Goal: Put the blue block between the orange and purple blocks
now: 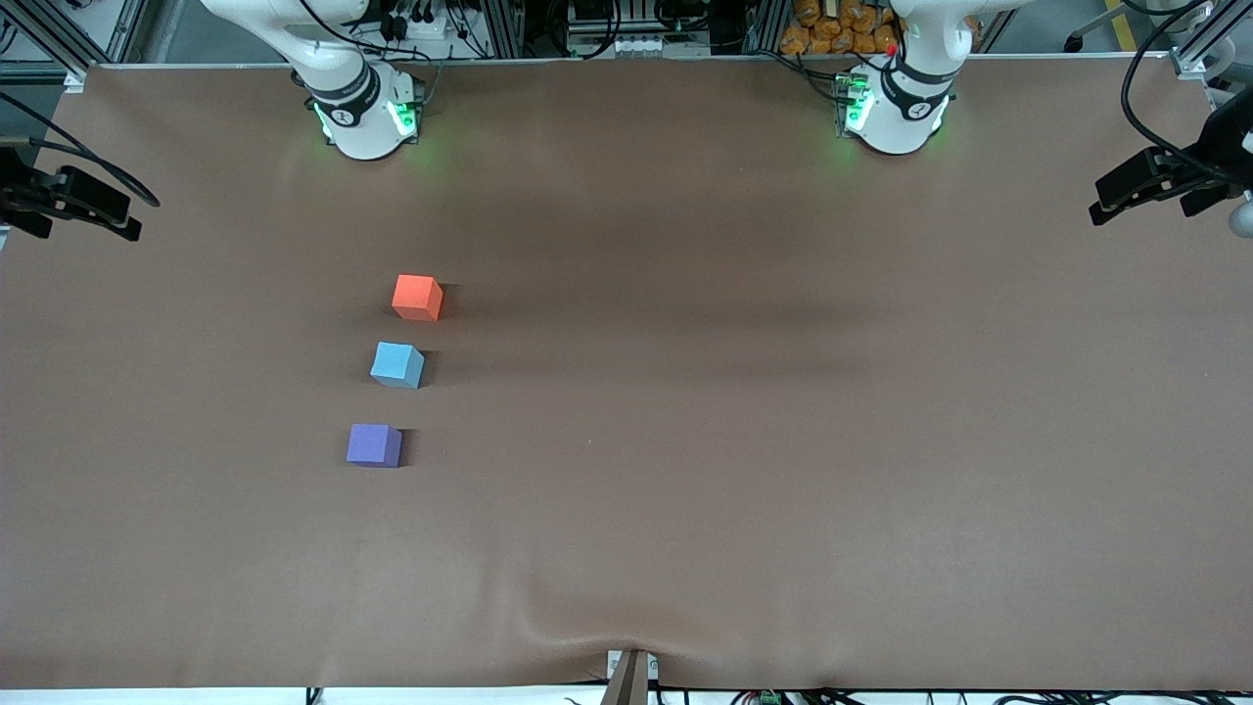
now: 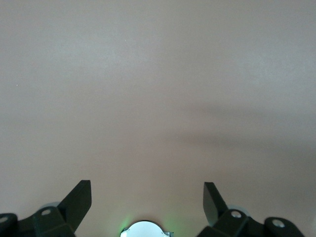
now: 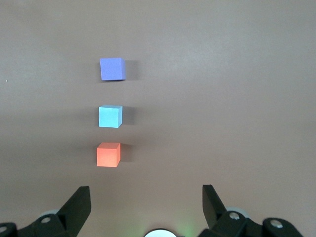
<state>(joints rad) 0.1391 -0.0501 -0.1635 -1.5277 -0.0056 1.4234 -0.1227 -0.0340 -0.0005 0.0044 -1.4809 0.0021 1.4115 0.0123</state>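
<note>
Three cubes stand in a row on the brown table, toward the right arm's end. The orange block (image 1: pixel 417 297) is farthest from the front camera, the blue block (image 1: pixel 397 364) is in the middle, and the purple block (image 1: pixel 374 445) is nearest. Small gaps separate them. The right wrist view shows the same row: orange (image 3: pixel 108 154), blue (image 3: pixel 110 116), purple (image 3: pixel 112 68). My right gripper (image 3: pixel 146 190) is open and empty, high above the table near the orange block. My left gripper (image 2: pixel 147 185) is open and empty over bare table. Both grippers show in the front view.
The right arm's base (image 1: pixel 364 113) and the left arm's base (image 1: pixel 896 108) stand at the table's edge farthest from the front camera. My black grippers (image 1: pixel 69 201) (image 1: pixel 1155 181) jut in at both ends of the table. A small mount (image 1: pixel 629 676) sits at the edge nearest the front camera.
</note>
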